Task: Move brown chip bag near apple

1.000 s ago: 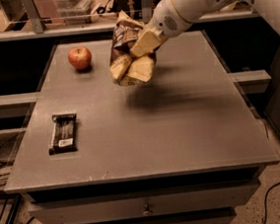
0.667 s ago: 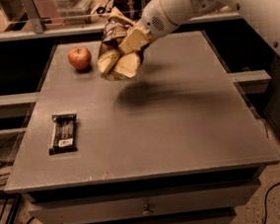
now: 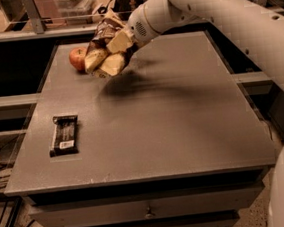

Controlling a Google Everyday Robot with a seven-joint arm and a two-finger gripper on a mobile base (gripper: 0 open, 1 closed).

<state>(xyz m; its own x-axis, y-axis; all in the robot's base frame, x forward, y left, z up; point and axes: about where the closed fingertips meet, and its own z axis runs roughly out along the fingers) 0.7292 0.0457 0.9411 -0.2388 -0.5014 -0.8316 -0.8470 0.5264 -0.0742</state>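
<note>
The gripper point(image 3: 107, 57) is clamped on the brown chip bag point(image 3: 105, 31), holding it above the grey table point(image 3: 182, 111) at its far left, just beside the apple point(image 3: 77, 57) (the bag overlaps the apple's right edge). The bag's lettering is unreadable. A black bar wrapper point(image 3: 64, 134) lies flat near the left edge, its pale label illegible.

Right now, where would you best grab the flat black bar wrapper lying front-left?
Across its narrow middle, straight down from above: the flat black bar wrapper lies flat, long edges running front to back. First the gripper, raised beside the small red apple, must release the crinkly brown chip bag it clamps.
</note>
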